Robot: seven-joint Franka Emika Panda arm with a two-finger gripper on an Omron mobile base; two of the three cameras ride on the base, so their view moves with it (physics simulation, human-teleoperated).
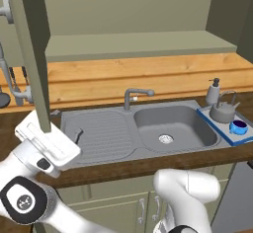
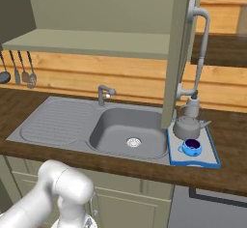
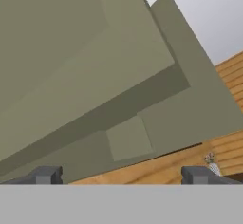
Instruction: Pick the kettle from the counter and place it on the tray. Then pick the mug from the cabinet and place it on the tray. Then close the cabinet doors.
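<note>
The grey kettle [image 1: 223, 111] and the small blue mug [image 1: 239, 127] both stand on the blue-rimmed tray [image 1: 211, 120], on the counter [image 1: 123, 168] right of the sink. From the right base they show as kettle [image 2: 189, 125], mug [image 2: 192, 147] and tray [image 2: 213, 158]. The wall cabinet [image 1: 138, 44] has a bare shelf and both doors swung out. My gripper [image 1: 66, 124] is open and holds nothing, at the lower end of the left door [image 1: 29, 54]. Its finger tips [image 3: 45, 175] stand wide apart before olive panels. The right door [image 2: 179, 53] carries a silver bar handle [image 2: 202, 43].
A steel sink [image 1: 173, 123] with ribbed drainboard [image 1: 99, 133] and faucet [image 1: 136, 96] fills the middle of the worktop. A soap bottle [image 1: 213, 91] stands behind the kettle. Utensils [image 2: 19, 67] hang on the wood wall at left. Low olive cabinets [image 1: 143, 207] run under the counter.
</note>
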